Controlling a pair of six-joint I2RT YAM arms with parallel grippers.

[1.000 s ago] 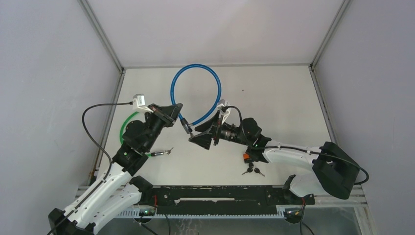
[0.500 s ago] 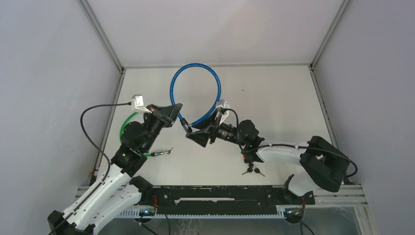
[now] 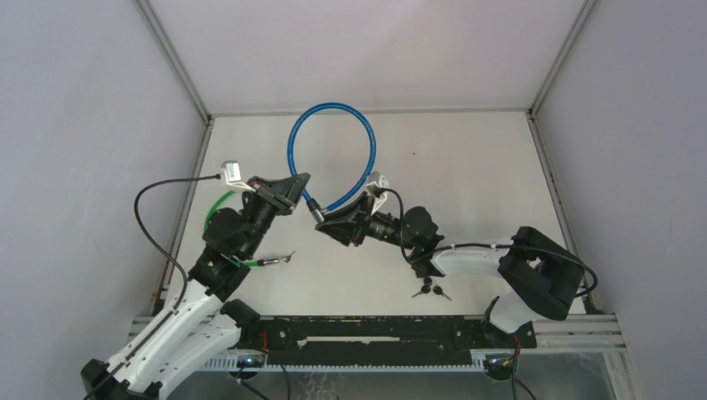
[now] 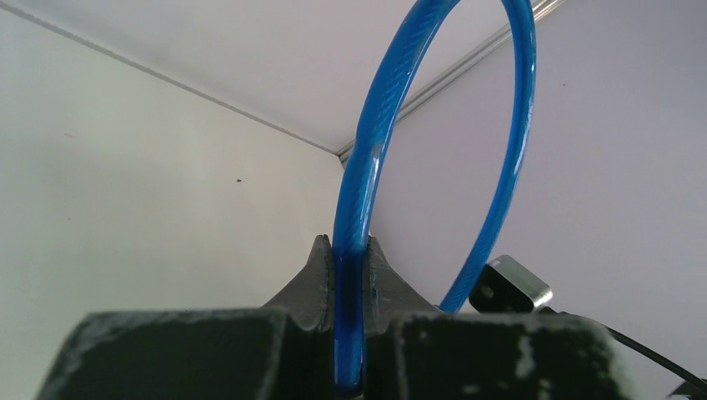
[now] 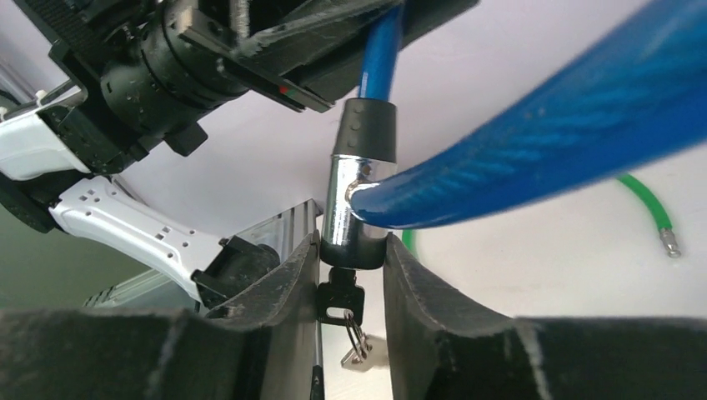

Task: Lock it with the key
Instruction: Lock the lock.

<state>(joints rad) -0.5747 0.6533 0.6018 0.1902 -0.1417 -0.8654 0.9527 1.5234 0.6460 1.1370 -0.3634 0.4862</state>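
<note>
Green cable [image 3: 218, 202], loose keys [image 3: 429, 291], table [image 3: 467, 167]

The top camera looks down over the table [image 3: 475, 167] from high at 6 o'clock. The left wrist camera faces 2 o'clock and the right one 9 o'clock. Both are very near the blue cable lock [image 3: 332, 107], which all views share.

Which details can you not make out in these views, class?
Top view: the left arm hides most of the green cable; the spare keys are too small to count.
Right wrist: the key sits in shadow; whether the right gripper pinches the lock barrel is unclear.
</note>
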